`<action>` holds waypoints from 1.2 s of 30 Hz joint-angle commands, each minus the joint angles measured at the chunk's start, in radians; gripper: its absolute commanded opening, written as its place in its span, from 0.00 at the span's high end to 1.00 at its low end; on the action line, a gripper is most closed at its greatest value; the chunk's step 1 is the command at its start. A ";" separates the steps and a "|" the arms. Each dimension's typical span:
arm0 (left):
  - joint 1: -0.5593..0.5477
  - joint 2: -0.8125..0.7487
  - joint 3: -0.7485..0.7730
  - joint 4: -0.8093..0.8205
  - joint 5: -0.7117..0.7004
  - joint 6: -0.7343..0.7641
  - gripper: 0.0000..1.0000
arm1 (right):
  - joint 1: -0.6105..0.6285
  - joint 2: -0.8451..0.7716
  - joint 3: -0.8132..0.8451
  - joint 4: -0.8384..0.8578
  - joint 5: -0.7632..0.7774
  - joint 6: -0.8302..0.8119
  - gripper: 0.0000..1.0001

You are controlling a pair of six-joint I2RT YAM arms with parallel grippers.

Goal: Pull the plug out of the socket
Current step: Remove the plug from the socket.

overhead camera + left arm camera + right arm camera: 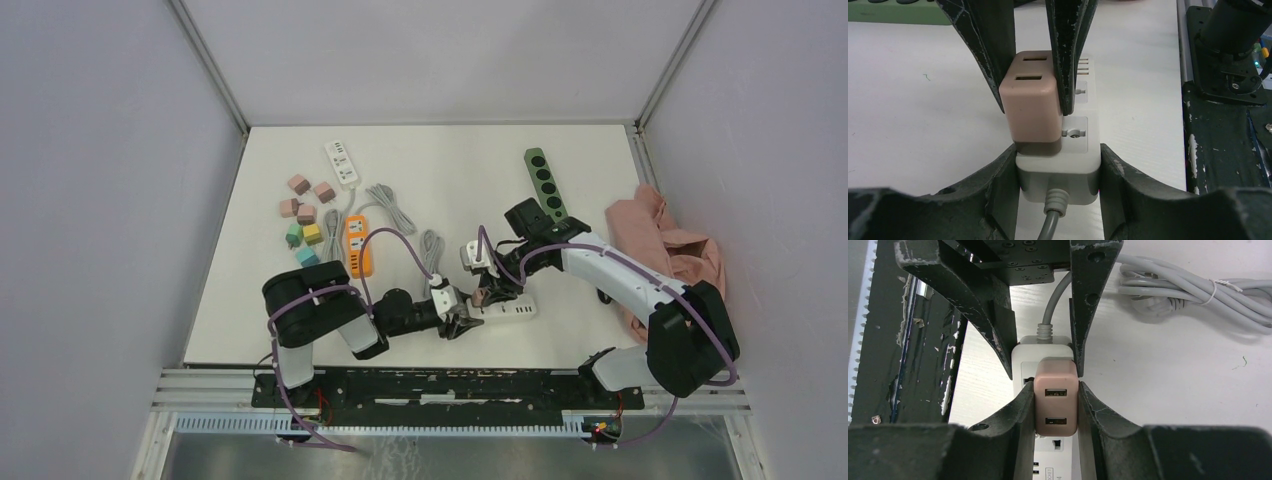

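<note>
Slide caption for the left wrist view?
Left claw grips the white power strip at its cord end; right claw clamps the pink plug seated in it.

Plug in socket, left end effector flanking

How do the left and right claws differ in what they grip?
The left claw clamps the white plastic power strip at its cable end; the right claw clamps the pink square USB plug seated in it. The left claw sits lower, the right claw higher. Both are closed on something.
</note>
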 commanded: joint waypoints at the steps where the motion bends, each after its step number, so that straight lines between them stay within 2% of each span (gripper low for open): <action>1: -0.002 0.020 0.010 0.077 -0.017 -0.024 0.97 | 0.017 -0.024 -0.019 0.019 -0.097 -0.025 1.00; 7: -0.002 0.037 0.005 0.074 -0.008 -0.022 0.97 | 0.036 0.002 0.027 0.074 -0.099 0.121 1.00; 10: -0.002 0.041 -0.005 0.079 -0.013 -0.022 0.97 | -0.019 0.015 0.053 0.019 -0.073 0.072 1.00; 14: 0.003 0.045 -0.015 0.085 -0.020 -0.017 0.97 | -0.045 -0.012 0.036 -0.071 -0.032 -0.077 1.00; 18: 0.010 0.056 -0.016 0.095 -0.015 -0.017 0.97 | -0.009 -0.015 0.012 -0.151 -0.123 -0.182 1.00; 22: 0.010 0.078 -0.003 0.095 -0.012 -0.015 0.97 | 0.064 0.015 0.018 -0.044 -0.158 -0.040 1.00; 25: 0.009 0.088 -0.005 0.105 -0.019 -0.020 0.97 | 0.050 0.030 0.050 0.053 -0.116 0.128 1.00; 27: 0.010 0.092 -0.010 0.117 -0.022 -0.020 0.97 | 0.003 0.027 0.052 0.072 -0.105 0.163 1.00; 31: 0.009 0.091 -0.019 0.118 -0.033 -0.013 0.97 | -0.076 -0.010 0.040 -0.016 -0.079 0.030 1.00; 36: 0.012 0.097 -0.013 0.116 -0.025 -0.010 0.97 | -0.059 -0.035 -0.004 -0.123 -0.138 -0.151 1.00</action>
